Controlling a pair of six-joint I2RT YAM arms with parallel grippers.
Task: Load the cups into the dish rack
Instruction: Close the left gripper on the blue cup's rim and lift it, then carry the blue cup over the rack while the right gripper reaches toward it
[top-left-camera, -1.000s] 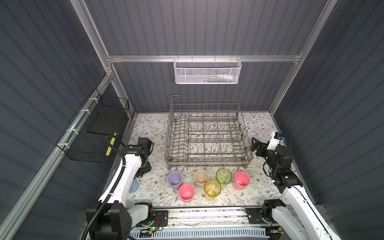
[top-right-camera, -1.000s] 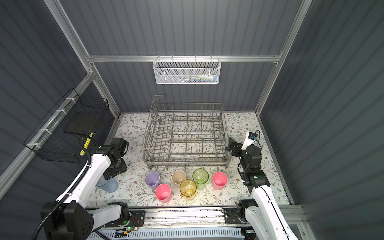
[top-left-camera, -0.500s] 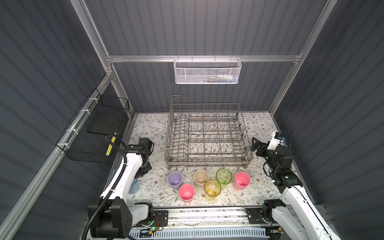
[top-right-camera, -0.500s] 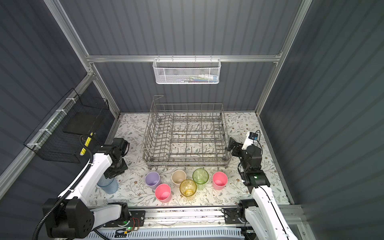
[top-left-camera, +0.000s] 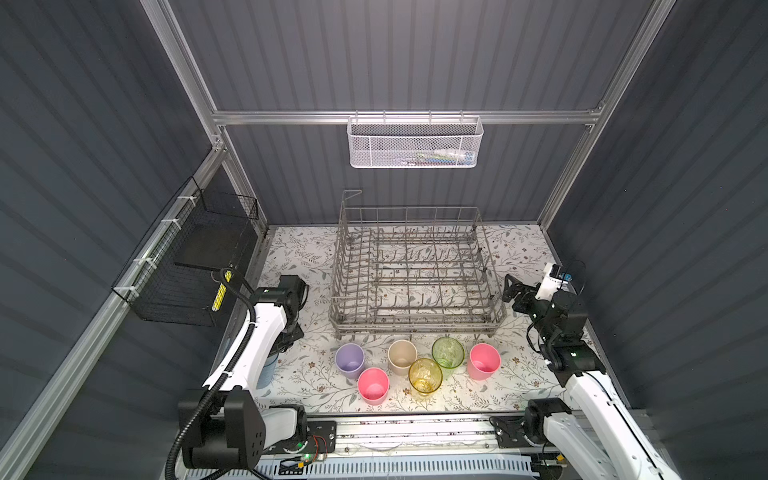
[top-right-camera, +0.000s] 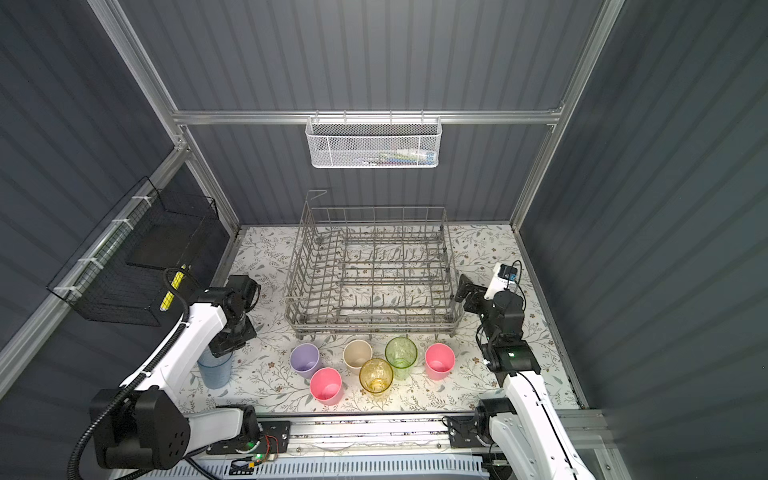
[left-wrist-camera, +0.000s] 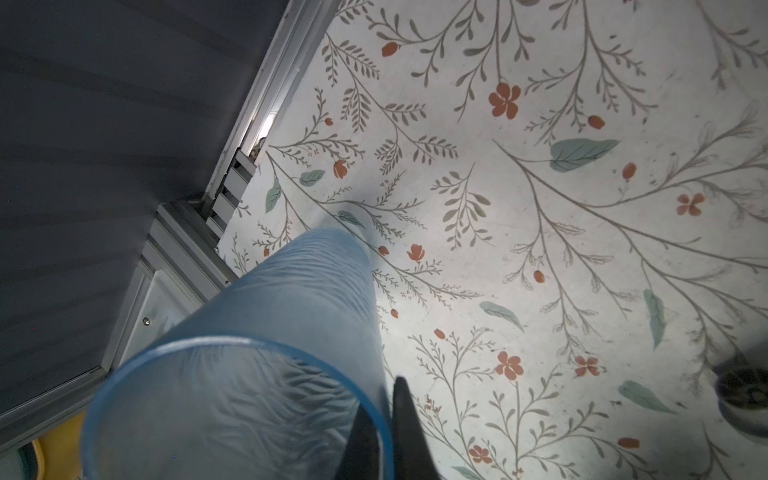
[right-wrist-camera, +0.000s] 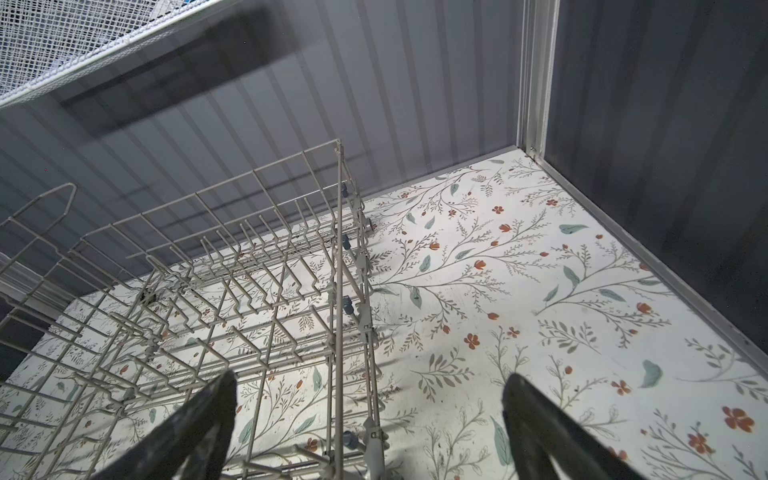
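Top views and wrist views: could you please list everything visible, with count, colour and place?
Dish rack: 1, grey, mid-table, no cups inside.
Lilac cup: 1, lilac, left end of the group before the rack.
Pink cups: 2, pink, group's front; second at right end.
Beige cup: 1, beige, right of lilac.
Green cup: 1, see-through green, right of beige.
Amber cup: 1, see-through amber, before those two.
Grey-blue cup: 1, see-through, table's left edge.
White mesh basket: 1, white, back rail.
Black wire basket: 1, black, left wall.
Table: 1, white floral, enclosure floor.
Left gripper: 1, black, shut on grey-blue cup's rim.
Right gripper: 1, black, open, right of rack.
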